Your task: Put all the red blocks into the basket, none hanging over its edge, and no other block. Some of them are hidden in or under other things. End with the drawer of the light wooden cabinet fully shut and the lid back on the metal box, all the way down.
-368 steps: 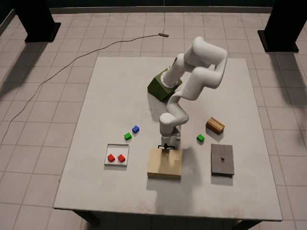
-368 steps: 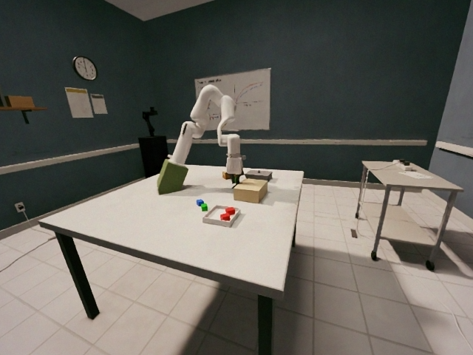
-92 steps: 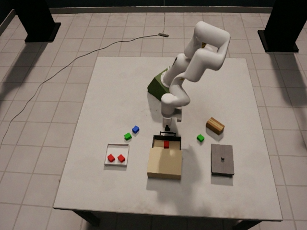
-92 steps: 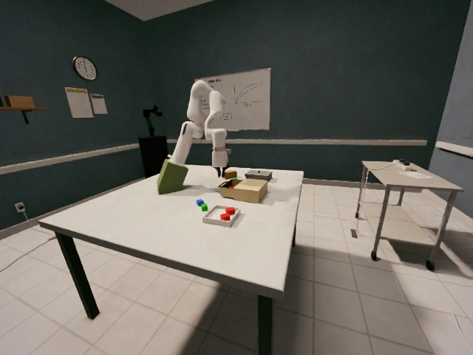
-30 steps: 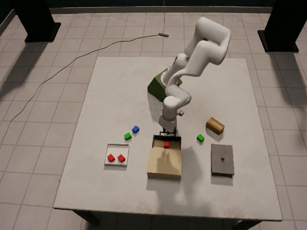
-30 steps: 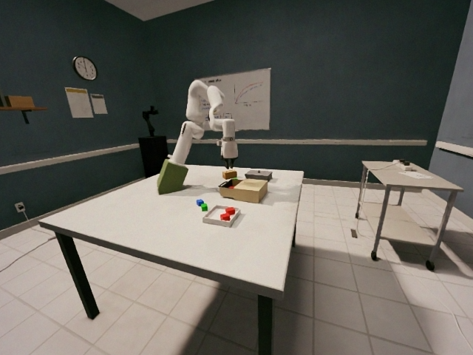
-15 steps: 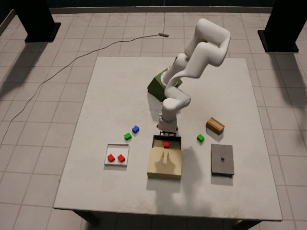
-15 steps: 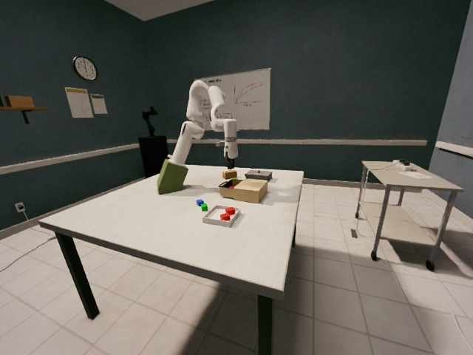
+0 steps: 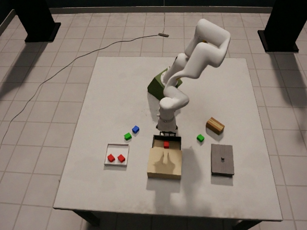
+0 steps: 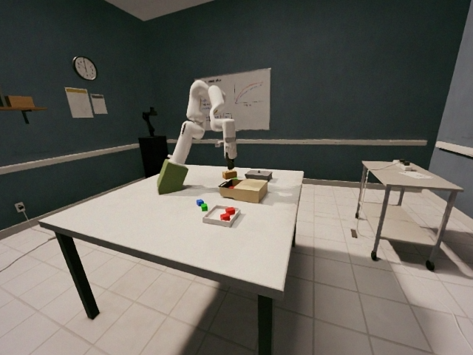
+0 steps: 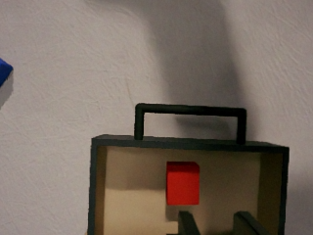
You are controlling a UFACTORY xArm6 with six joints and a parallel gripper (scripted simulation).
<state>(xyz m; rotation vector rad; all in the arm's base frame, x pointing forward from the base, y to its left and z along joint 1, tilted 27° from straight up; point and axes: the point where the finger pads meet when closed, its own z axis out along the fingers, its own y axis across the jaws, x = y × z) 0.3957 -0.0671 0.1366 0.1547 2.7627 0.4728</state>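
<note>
Below the jaws, which stand partly apart and hold nothing, a bright red block sits in the open, dark-rimmed drawer.

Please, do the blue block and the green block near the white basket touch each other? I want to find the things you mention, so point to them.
Apart. The top view shows a strip of tabletop between the blue block (image 9: 135, 129) (image 10: 199, 202) (image 11: 4, 70) and the green block (image 9: 127, 136) (image 10: 204, 207).

Teal walls; pale tiled floor; wheeled cart right; round clock.
</note>
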